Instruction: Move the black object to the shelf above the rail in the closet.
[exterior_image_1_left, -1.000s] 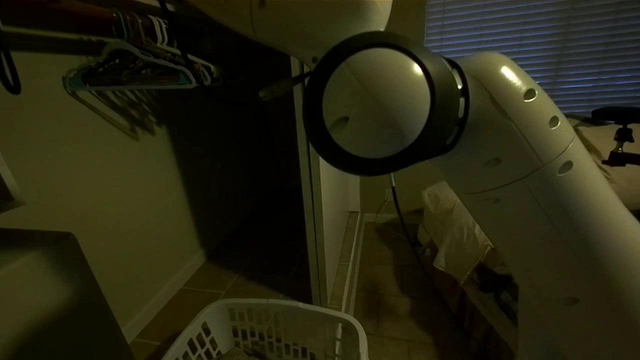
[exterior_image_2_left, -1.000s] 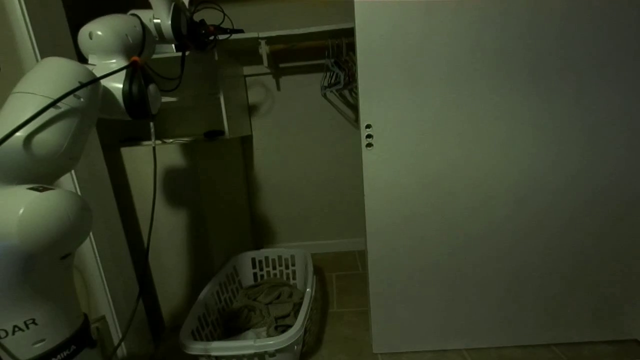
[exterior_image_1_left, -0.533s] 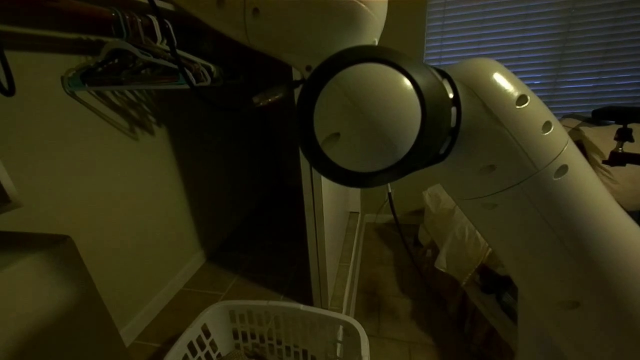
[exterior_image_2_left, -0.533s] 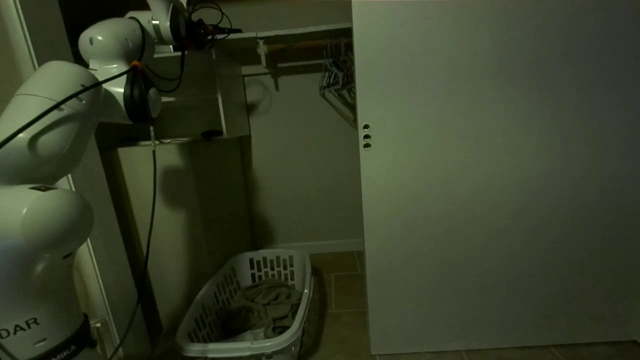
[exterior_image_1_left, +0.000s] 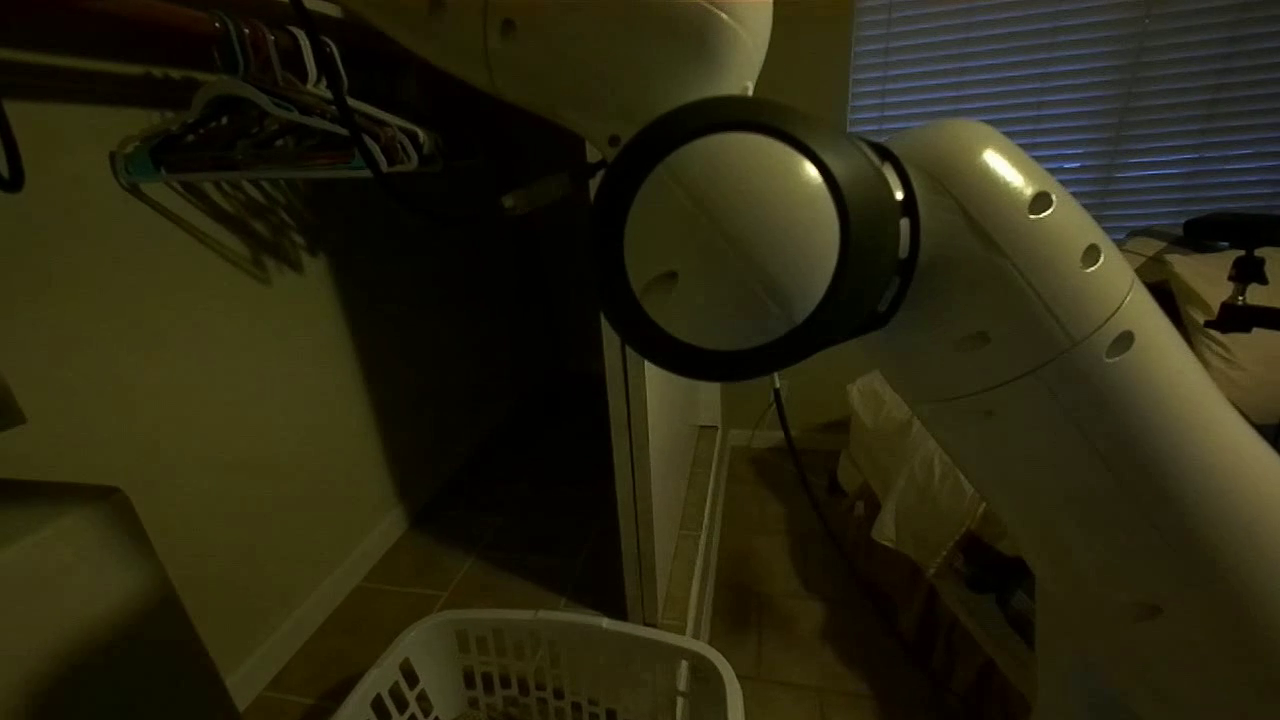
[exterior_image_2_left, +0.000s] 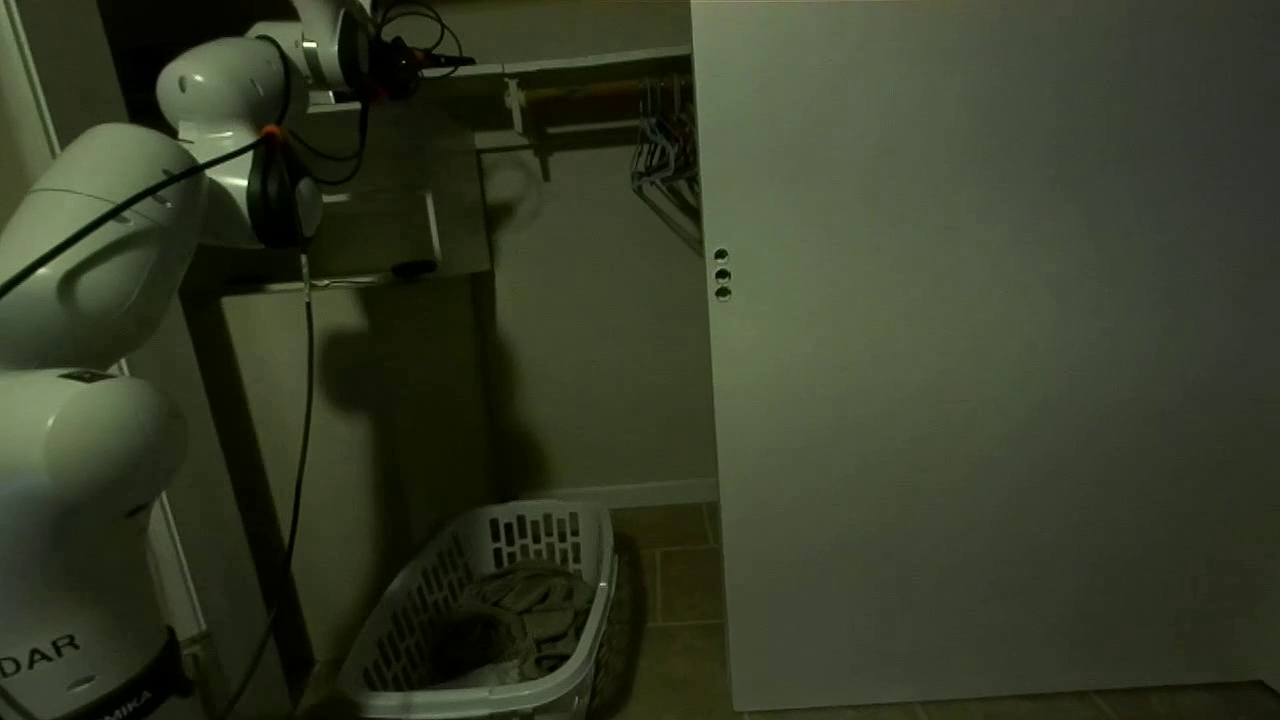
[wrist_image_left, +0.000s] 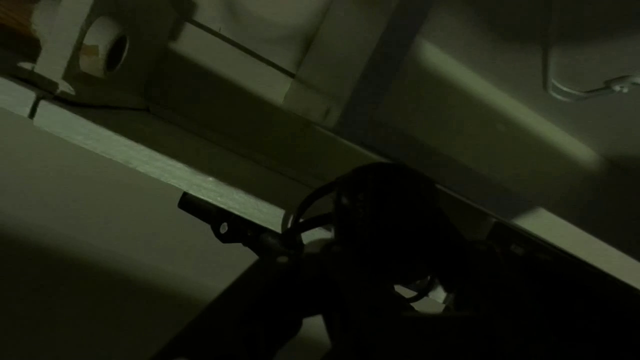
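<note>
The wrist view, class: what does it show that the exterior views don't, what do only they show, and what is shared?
Wrist view only: a close view of the white bracket that holds the rail's end.
Exterior views only: the basket, the door and, in an exterior view, the blinds.
Shared with an exterior view: the shelf, the rail and what seems the black object.

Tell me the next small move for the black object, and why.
Probably a slight lift: in an exterior view the black object looks about level with the shelf, and in the wrist view it overlaps the front edge, so pushing inward might catch.
</note>
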